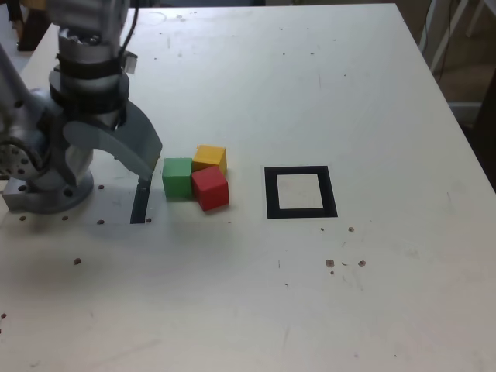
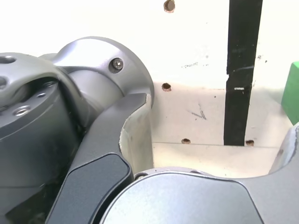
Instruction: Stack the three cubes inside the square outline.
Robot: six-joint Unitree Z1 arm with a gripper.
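Observation:
Three cubes sit bunched together on the white table, touching one another: the green cube [image 1: 177, 177] on the exterior view's left, the yellow-orange cube [image 1: 210, 157] behind, the red cube [image 1: 210, 188] in front. The square outline [image 1: 301, 212], thick black with a pale centre, lies apart from them on the exterior view's right with nothing in it. My gripper [image 1: 128, 155] hangs low beside the arm's base, just left of the green cube, jaws open and holding nothing. In the wrist view the gripper [image 2: 215, 126] frames bare table, and an edge of the green cube [image 2: 292, 91] shows.
A thin black strip [image 1: 140, 203] [image 2: 240, 70] lies on the table under the gripper. The arm's base [image 1: 46, 182] stands at the exterior view's left. Small screw holes [image 2: 166, 87] dot the board. The table's edge [image 1: 465, 139] runs along the right.

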